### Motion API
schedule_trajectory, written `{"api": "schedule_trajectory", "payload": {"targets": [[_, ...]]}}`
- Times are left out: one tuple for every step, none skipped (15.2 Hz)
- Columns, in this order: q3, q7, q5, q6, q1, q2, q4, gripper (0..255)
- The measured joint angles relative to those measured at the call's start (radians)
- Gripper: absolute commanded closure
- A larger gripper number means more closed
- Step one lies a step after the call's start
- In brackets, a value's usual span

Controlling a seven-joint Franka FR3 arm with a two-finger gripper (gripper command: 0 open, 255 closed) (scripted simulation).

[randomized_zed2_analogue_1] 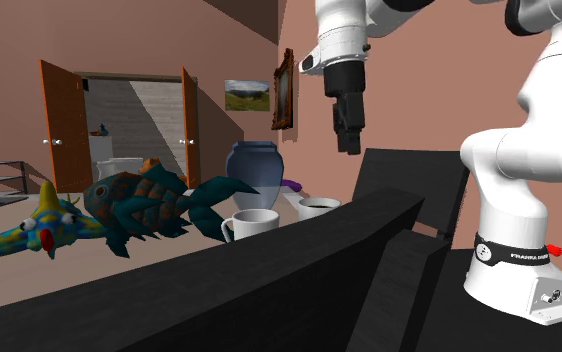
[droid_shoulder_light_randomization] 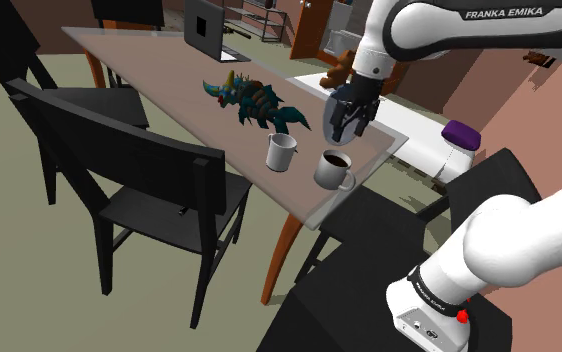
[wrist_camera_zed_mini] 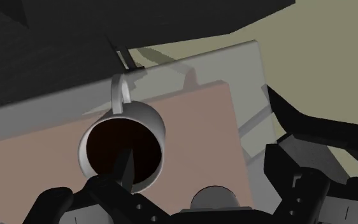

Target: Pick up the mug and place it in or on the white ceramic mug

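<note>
Two mugs stand close together near the glass table's end. The grey mug has a dark inside; the white mug stands just to its left in the shoulder view. My gripper hangs open above the grey mug, a short way up, holding nothing. In the second exterior view the gripper points down over the grey mug, with the white mug nearer the camera. In the wrist view the grey mug lies below one fingertip, its handle turned away from the hand.
A blue-green toy fish lies on the table behind the mugs, with a laptop at the far end. Black chairs line the near side. A blue vase stands beyond the mugs. The table edge runs right beside the grey mug.
</note>
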Motion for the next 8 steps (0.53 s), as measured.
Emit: {"api": "schedule_trajectory", "payload": {"targets": [[0.008, 0.011, 0.000, 0.024, 0.003, 0.041, 0.019, 0], [0.018, 0.023, 0.001, 0.048, 0.007, 0.083, 0.038, 0], [0.020, 0.027, -0.002, 0.069, 0.006, 0.116, 0.051, 0], [0.026, 0.037, -0.004, 0.084, 0.008, 0.152, 0.074, 0], [0.030, 0.043, -0.007, 0.101, 0.008, 0.187, 0.094, 0], [0.036, 0.053, -0.011, 0.118, 0.010, 0.230, 0.121, 0], [0.043, 0.065, -0.014, 0.141, 0.013, 0.273, 0.143, 0], [0.048, 0.074, -0.018, 0.157, 0.015, 0.304, 0.158, 0]]}}
